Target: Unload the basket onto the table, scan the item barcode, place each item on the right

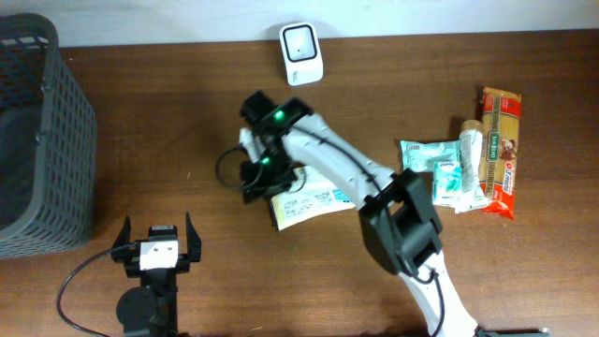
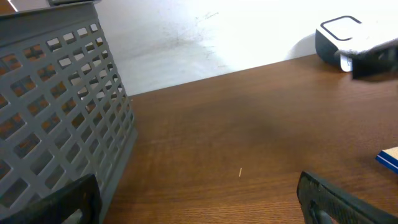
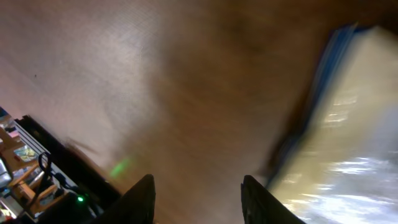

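Right gripper [image 1: 255, 176] hovering at the left end of the pouch [image 1: 309, 201], jaws partly apart, gripping nothing.
Pouch lying flat mid-bench [image 1: 187, 112]; looking light, floppy and glossy, so I'd be pinching its blue-trimmed end. Left gripper [image 1: 157, 245] sitting wide open and empty near the front edge. Bare wood running to the scanner [image 1: 301, 51] at the far edge; basket [image 1: 37, 140] hugging the left edge.

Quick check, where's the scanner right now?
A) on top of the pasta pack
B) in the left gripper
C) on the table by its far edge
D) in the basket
C: the overhead view shows the scanner standing on the bare table near its far edge, with nothing holding it.
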Available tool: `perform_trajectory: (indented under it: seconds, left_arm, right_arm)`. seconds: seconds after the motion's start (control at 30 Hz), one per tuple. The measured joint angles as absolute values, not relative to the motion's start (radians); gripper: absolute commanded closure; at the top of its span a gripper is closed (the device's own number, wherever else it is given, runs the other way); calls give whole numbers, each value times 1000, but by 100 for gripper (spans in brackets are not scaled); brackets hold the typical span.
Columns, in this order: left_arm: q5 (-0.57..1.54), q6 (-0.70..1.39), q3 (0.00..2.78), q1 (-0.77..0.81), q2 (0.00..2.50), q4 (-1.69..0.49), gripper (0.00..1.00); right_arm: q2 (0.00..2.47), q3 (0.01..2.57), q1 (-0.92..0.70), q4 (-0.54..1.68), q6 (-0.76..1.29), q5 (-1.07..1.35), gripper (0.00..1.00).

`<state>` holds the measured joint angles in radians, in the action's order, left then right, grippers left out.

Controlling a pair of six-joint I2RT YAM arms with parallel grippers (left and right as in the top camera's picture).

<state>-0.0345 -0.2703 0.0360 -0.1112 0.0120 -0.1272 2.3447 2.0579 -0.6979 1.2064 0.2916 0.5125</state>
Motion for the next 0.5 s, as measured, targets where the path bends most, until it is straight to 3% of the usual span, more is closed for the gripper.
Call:
perform_trajectory:
  seconds: [0.1, 0.27, 0.5]
  left_arm:
    - [-35, -271, 36, -111, 12, -127, 1]
    - [-35, -271, 36, -111, 12, -128, 1]
    - [-35, -270, 36, -111, 12, -128, 1]
  right_arm:
    - [2349, 1998, -786, 1173, 455, 432, 49]
    - [2349, 1852, -820, 1106, 528, 384, 54]
    - [2348, 1853, -691, 1402, 362, 171, 50]
